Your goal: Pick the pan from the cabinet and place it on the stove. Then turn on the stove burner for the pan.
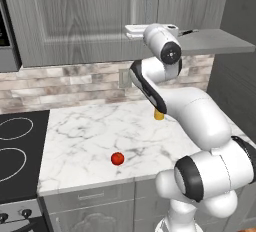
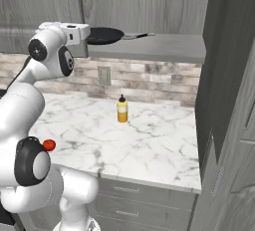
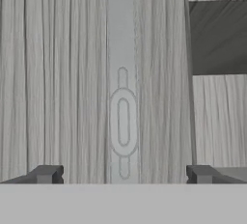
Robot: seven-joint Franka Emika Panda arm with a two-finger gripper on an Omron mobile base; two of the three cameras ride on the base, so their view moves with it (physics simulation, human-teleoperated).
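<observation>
The black pan [image 2: 104, 36] lies on the open cabinet's grey shelf [image 2: 159, 50], its thin handle [image 2: 137, 36] pointing right. My gripper [image 3: 124, 175] is open, fingertips [image 3: 46, 174] wide apart, nothing between them. It faces a closed wood-grain cabinet door [image 3: 72, 73] and that door's slim handle [image 3: 123, 121]. In the right base view the hand [image 2: 73, 32] sits just left of the pan at shelf height. The black stove [image 1: 30, 181] lies at far left, with two white burner rings [image 1: 12, 128] and knobs [image 1: 22, 213] showing.
A red tomato [image 1: 117, 158] and a yellow bottle [image 2: 122, 109] stand on the marble counter [image 1: 85, 136]. An open cabinet door [image 2: 229, 85] juts out on the right. A microwave [image 1: 5, 31] hangs above the stove. Drawer fronts [image 2: 144, 195] run below the counter.
</observation>
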